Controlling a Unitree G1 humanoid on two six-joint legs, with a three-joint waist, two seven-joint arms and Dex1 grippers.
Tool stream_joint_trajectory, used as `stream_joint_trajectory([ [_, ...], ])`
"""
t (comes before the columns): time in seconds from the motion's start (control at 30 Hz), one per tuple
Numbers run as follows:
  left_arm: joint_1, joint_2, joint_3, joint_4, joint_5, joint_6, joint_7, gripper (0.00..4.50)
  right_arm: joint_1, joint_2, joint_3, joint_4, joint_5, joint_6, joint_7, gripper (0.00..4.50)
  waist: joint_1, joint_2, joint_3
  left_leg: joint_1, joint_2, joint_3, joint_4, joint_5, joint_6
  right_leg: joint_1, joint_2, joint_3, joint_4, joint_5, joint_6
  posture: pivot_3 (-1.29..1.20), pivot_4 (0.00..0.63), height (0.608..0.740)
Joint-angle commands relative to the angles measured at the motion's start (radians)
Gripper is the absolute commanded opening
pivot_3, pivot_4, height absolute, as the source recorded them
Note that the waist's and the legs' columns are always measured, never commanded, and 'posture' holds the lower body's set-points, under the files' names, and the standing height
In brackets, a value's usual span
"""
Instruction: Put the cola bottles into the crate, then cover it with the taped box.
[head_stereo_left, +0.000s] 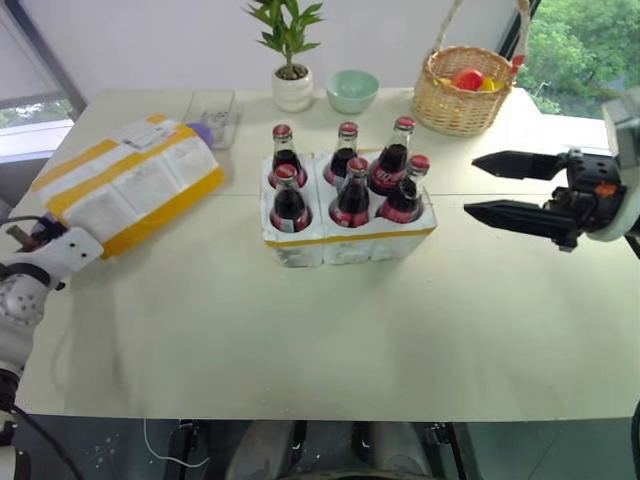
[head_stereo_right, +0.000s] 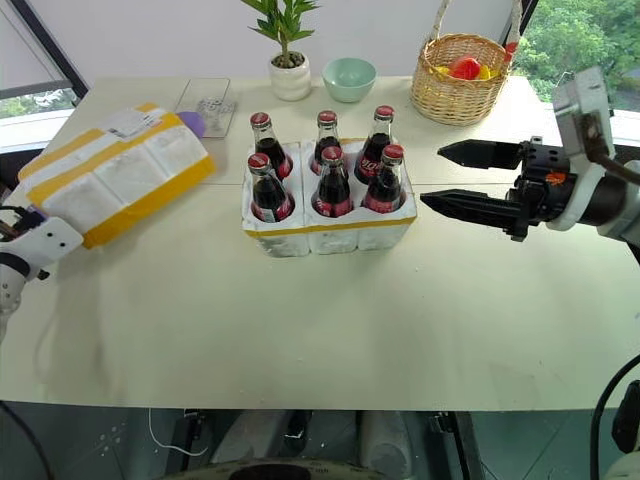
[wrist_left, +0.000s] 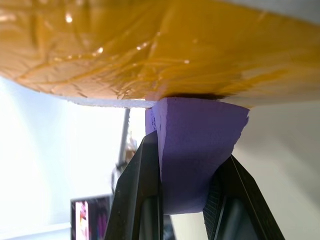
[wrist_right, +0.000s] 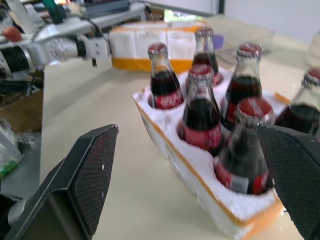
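Several cola bottles (head_stereo_left: 352, 195) with red caps stand upright in the wells of the crate (head_stereo_left: 350, 240), a low white foam tray with a yellow band, at mid table. The taped box (head_stereo_left: 130, 180), white foam with yellow stripes and a label, lies at the left of the table. At its near left end my left gripper (wrist_left: 190, 147) is shut on a purple block (wrist_left: 195, 150) that sits under the box's yellow-taped edge. My right gripper (head_stereo_left: 472, 185) hovers open just right of the crate, fingers pointing at the bottles, holding nothing.
Along the far edge stand a wicker basket (head_stereo_left: 462, 95) with fruit, a pale green bowl (head_stereo_left: 352, 90), a small potted plant (head_stereo_left: 291, 60) and a clear plastic tray (head_stereo_left: 210, 115). Another purple piece (head_stereo_left: 200, 132) shows at the box's far end.
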Motion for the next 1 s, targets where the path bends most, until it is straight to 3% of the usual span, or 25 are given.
stream_joint_trajectory([
  [0.03,-0.070,0.080,0.096,-0.176,-0.068,0.012,-0.077,0.43,0.030,-0.051,-0.041,-0.003,-0.034,-0.043,0.042,4.50,0.001,0.000,0.000,0.000,0.000,0.000,0.000,0.000,0.000,0.000,0.000,0.000,0.000,0.000,0.000,0.00,0.150,0.732],
  [0.3,-0.223,0.166,0.134,-0.433,-0.178,0.128,-0.309,0.43,0.078,-0.053,-0.060,0.024,-0.068,-0.072,0.041,4.50,-0.004,0.001,0.000,-0.001,0.000,0.000,0.000,0.000,0.000,-0.002,0.000,0.000,0.000,0.000,0.000,0.00,0.150,0.732],
  [0.47,-0.425,0.124,0.009,-0.683,-0.244,0.339,-0.494,0.43,0.102,-0.028,-0.059,0.038,-0.087,-0.100,0.023,4.50,0.001,0.000,0.000,-0.002,0.000,0.000,0.002,0.002,0.003,-0.001,0.001,-0.001,0.001,0.000,0.000,0.00,0.150,0.732],
  [0.7,-0.508,0.057,-0.141,-0.861,-0.209,0.468,-0.604,0.43,0.097,-0.007,-0.053,0.052,-0.101,-0.115,0.000,4.50,-0.004,0.000,0.000,-0.002,0.000,0.000,0.003,0.002,0.003,0.000,0.002,0.000,0.001,0.000,0.000,0.00,0.150,0.732],
  [1.0,-0.462,-0.004,-0.256,-0.911,-0.069,0.443,-0.619,0.43,0.124,0.010,-0.083,0.041,-0.093,-0.116,-0.029,4.50,0.001,0.000,0.000,-0.002,0.000,0.000,0.004,0.002,0.003,0.000,0.002,0.000,0.000,0.000,0.000,0.00,0.150,0.732],
])
